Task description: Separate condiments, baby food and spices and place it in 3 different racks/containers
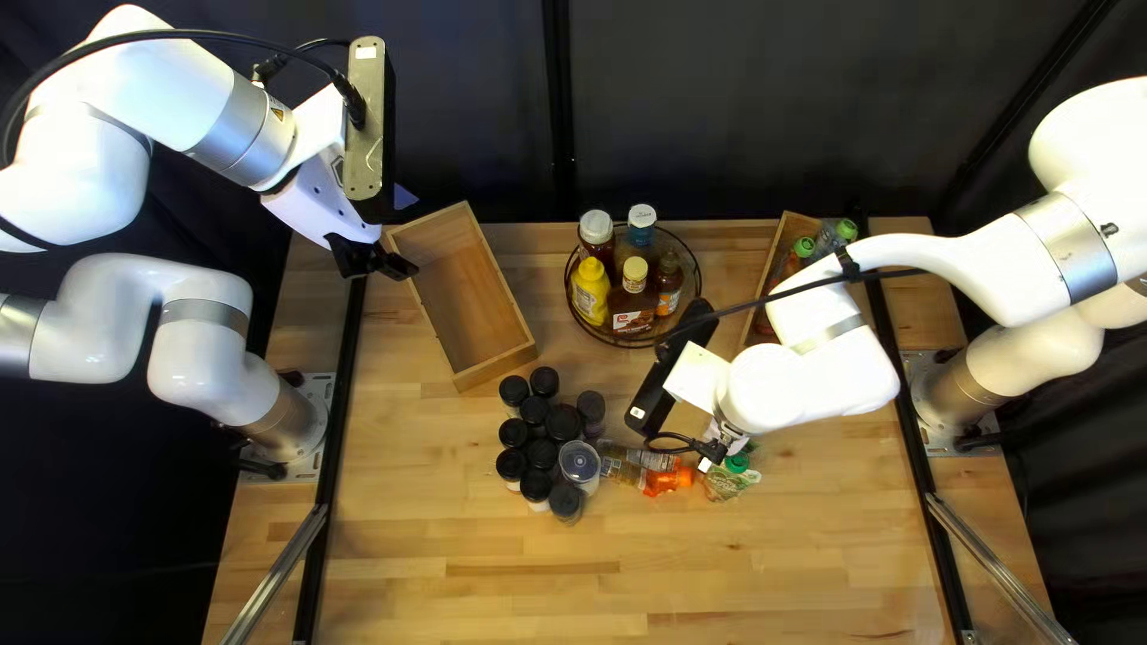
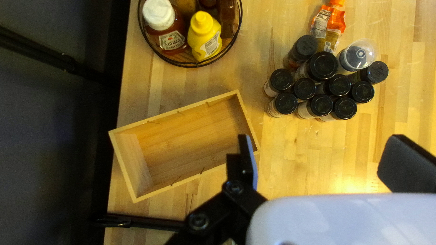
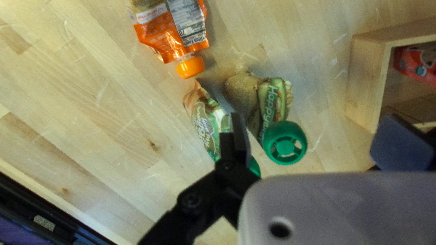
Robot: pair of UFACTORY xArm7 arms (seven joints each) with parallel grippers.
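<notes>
My left gripper [image 1: 373, 257] hangs at the upper left beside an empty wooden box [image 1: 526, 356]; in the left wrist view the gripper [image 2: 326, 163] is open with nothing between its fingers. Several black-lidded spice jars [image 2: 321, 105] stand grouped on the table. My right gripper [image 1: 699, 380] is over the table right of the jars, fingertips hidden. Seen from its wrist, the right gripper [image 3: 318, 141] stands open above a green-capped pouch [image 3: 274, 102]. A second green-capped pouch [image 3: 202, 118] is partly behind one finger. An orange-capped pouch [image 3: 175, 27] lies farther ahead.
A round wire rack [image 1: 571, 299] at the back holds condiment bottles, among them a yellow mustard bottle [image 2: 204, 36]. Another wooden box [image 3: 363, 81] holds pouches, one of them red [image 3: 415, 63]; in the top left view, my right arm partly covers this box.
</notes>
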